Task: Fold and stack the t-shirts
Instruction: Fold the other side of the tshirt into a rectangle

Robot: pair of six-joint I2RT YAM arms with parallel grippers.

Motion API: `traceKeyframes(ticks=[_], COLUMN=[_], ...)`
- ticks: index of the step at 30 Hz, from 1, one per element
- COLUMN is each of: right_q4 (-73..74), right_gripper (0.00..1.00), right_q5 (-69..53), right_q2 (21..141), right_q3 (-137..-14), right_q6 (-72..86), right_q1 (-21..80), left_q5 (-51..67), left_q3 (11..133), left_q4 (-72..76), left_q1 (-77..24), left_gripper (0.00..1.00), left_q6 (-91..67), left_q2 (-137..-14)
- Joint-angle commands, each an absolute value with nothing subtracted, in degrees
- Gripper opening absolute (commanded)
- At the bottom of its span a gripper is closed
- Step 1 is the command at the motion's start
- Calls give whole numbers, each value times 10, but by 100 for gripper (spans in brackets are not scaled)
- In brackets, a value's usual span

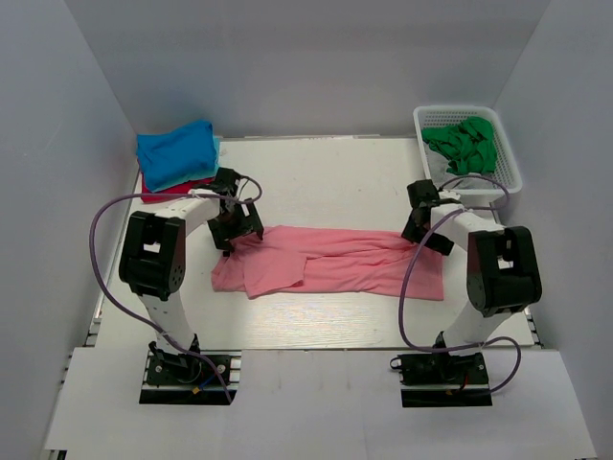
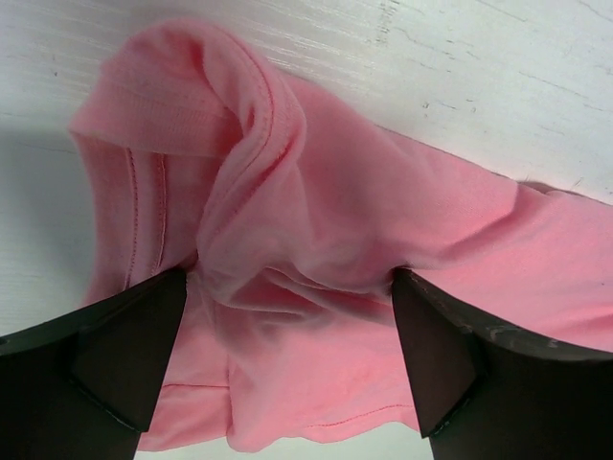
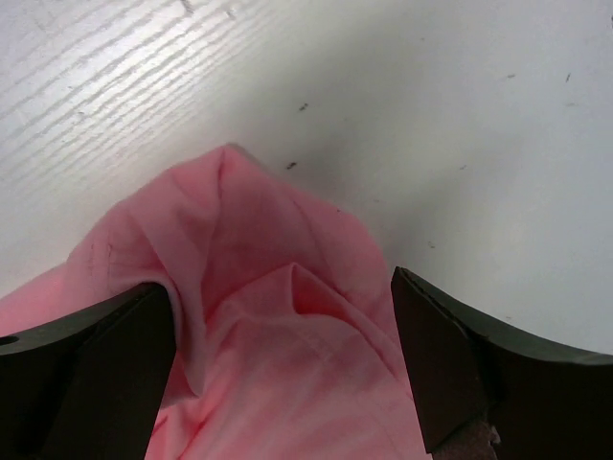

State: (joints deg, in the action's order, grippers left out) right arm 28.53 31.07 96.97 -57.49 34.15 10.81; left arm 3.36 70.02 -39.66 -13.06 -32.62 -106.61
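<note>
A salmon-pink t-shirt [image 1: 326,264] lies stretched left to right across the middle of the table, folded into a long band. My left gripper [image 1: 233,235] is low over its far left corner. In the left wrist view that gripper [image 2: 287,355] is open, and a bunched fold of the pink t-shirt [image 2: 316,192] lies between the wide-apart fingers. My right gripper [image 1: 421,230] is at the far right corner, also open [image 3: 283,364], with a puckered tip of the pink t-shirt [image 3: 259,249] between its fingers. A folded blue t-shirt [image 1: 174,149] lies on a teal one [image 1: 196,176] and a red one [image 1: 172,190] at the back left.
A white mesh basket [image 1: 508,144] at the back right holds crumpled green cloth [image 1: 465,144]. Grey walls close in the table on the left, right and back. Purple cables loop out from both arms.
</note>
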Motion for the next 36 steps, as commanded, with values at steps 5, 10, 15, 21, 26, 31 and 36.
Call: traceKeyframes(ticks=[5,10,15,21,26,31,36], right_q4=[303,307,327,253,230,300,338], right_gripper=[90,90,90,90,90,89,90], right_q5=[288,267,277,181,138,171,82], right_q2=[908,880,853,780,737,734,730], right_q3=[-530,-499,-469,-440,-426,-415,-399], right_q6=[349,363,387,354,300,385,466], right_q1=[77,52,26,6,7,-12,-21], left_q5=[-11,-27,-41,-47,-47,-69,-83], left_q3=[679,684,678,678,708,772,822], left_q4=[-399,-410,-410,-416,-434,-469,-494], left_q1=[-107,-97,-86,-81,-81,-81,-81], left_gripper=[99,99,99,99,99,99,99], left_q6=[-316,-316,-316,-316,-316,-296,-285], left_q2=[-1107,-1102,-1091,-1086,-1071,-1028,-1023])
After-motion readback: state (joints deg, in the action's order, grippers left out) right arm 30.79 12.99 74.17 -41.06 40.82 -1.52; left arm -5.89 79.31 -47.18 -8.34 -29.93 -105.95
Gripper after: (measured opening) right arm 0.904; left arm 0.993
